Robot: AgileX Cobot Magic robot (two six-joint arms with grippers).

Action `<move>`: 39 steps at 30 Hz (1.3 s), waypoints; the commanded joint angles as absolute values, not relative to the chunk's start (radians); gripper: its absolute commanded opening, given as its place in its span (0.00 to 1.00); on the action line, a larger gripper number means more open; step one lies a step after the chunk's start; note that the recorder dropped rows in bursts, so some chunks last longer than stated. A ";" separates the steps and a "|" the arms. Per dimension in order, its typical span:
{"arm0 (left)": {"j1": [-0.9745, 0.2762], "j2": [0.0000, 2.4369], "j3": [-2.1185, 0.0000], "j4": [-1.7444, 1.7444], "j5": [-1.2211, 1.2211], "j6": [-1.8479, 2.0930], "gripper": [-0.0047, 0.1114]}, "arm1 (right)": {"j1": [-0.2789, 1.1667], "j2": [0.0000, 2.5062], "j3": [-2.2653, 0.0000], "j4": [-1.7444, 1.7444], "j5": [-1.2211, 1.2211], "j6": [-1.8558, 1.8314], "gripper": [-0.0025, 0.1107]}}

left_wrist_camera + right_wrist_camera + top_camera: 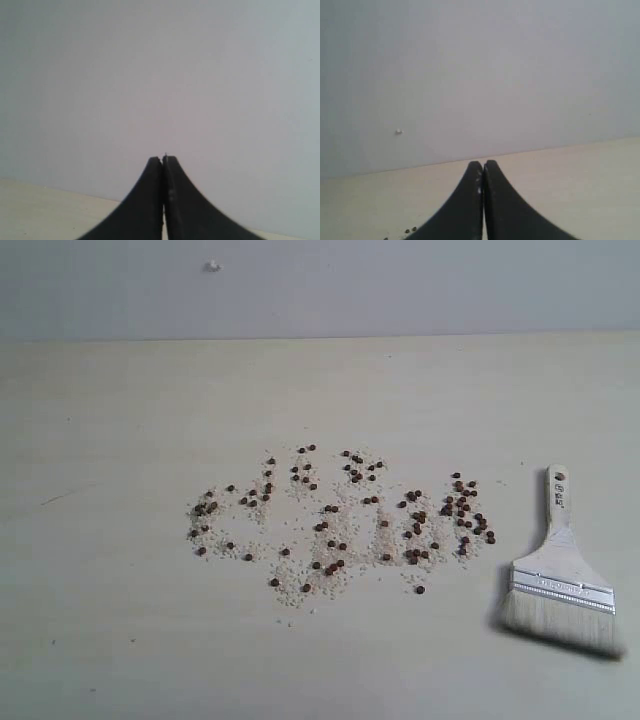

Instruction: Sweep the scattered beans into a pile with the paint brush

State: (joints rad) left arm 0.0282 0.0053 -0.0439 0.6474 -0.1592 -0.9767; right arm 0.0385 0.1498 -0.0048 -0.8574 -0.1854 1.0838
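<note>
Dark reddish-brown beans (pixel 340 515) lie scattered with whitish grains in a wide band across the middle of the pale table (pixel 120 620); no pile shows. To their right the paint brush (pixel 558 575) lies flat, wooden handle pointing away, off-white bristles toward the front edge. Neither arm appears in the exterior view. My left gripper (pixel 163 159) is shut with nothing between its black fingers and faces the grey wall. My right gripper (pixel 483 163) is likewise shut and empty, above the table; a few beans (pixel 410 230) show at the frame's lower edge.
A grey wall (pixel 320 285) rises behind the table's far edge, with a small white mark (pixel 212 266) on it. Bare tabletop surrounds the beans on the left, front and back.
</note>
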 commanded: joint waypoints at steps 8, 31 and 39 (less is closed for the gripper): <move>0.029 0.000 -0.039 0.651 -0.158 -0.972 0.04 | 0.034 0.145 0.000 -0.858 -0.359 1.075 0.02; 0.029 0.000 -0.039 0.651 -0.158 -0.972 0.04 | 0.034 0.255 -0.101 0.038 -0.332 0.563 0.02; 0.029 0.000 -0.039 0.651 -0.158 -0.972 0.04 | 0.034 0.631 -0.369 -0.093 -0.075 0.493 0.02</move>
